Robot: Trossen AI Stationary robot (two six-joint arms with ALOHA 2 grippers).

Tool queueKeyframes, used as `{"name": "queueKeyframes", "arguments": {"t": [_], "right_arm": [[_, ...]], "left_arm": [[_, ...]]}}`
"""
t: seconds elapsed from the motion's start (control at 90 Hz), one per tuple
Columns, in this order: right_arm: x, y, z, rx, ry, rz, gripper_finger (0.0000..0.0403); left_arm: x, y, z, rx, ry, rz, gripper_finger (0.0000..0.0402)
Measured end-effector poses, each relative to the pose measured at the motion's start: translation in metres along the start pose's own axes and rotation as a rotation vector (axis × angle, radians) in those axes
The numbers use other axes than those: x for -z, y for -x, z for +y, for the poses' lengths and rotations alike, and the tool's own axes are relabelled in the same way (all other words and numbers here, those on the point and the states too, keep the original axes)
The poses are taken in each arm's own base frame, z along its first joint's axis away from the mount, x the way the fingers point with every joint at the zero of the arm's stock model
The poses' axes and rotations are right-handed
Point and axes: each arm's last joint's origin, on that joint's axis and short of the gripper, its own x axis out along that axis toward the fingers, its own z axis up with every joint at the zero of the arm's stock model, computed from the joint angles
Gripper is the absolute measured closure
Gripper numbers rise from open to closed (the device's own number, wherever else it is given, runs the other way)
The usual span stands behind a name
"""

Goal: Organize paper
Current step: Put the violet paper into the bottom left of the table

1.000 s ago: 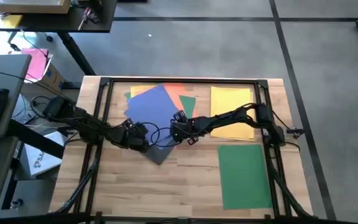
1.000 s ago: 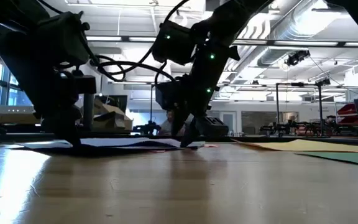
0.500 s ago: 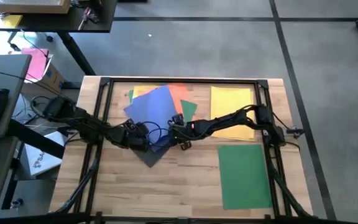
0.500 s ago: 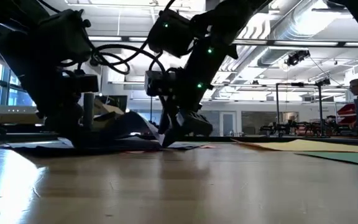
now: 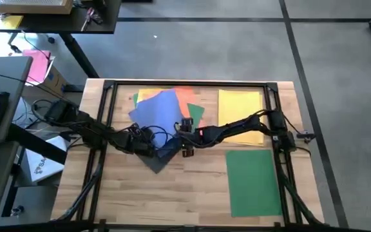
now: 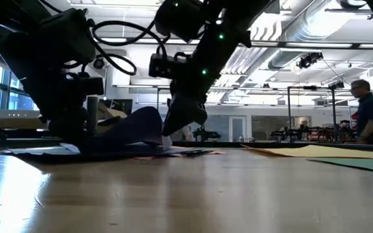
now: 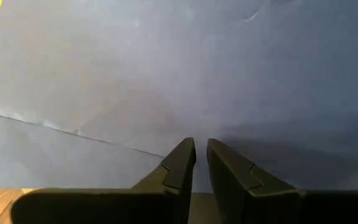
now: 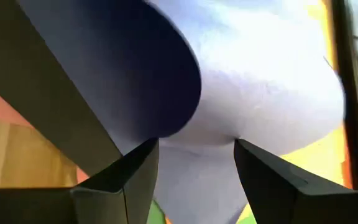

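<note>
Right tool (image 5: 184,145) open at blue sheet's (image 5: 160,113) curled edge; left tool (image 7: 201,163) nearly closed on it.

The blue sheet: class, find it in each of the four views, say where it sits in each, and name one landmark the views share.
High view: blue sheet, tilted, left of centre, atop the pile.
Low view: dark buckled hump, left of centre, beside the right hand.
Left wrist view: fills the picture, beyond the nearly shut left hand.
Right wrist view: curled up past the open fingers.
Landmark shared by all but the left wrist view: the right hand at the sheet's lifted edge.
</note>
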Motion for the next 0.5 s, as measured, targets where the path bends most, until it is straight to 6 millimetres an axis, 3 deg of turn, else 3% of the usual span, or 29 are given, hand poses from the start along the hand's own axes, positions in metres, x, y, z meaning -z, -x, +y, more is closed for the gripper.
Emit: {"name": "queueKeyframes", "arguments": {"t": [0.211, 0.5], "right_arm": [[-0.005, 0.011, 0.008, 0.049, -0.078, -0.026, 0.0206], [0.011, -0.002, 0.005, 0.025, 0.1, 0.017, 0.0206]], "left_arm": [[0.0, 0.0, 0.0, 0.0, 0.001, 0.0, 0.0364], [0.0, 0.0, 0.0, 0.003, 0.004, -0.004, 0.0364]]}}
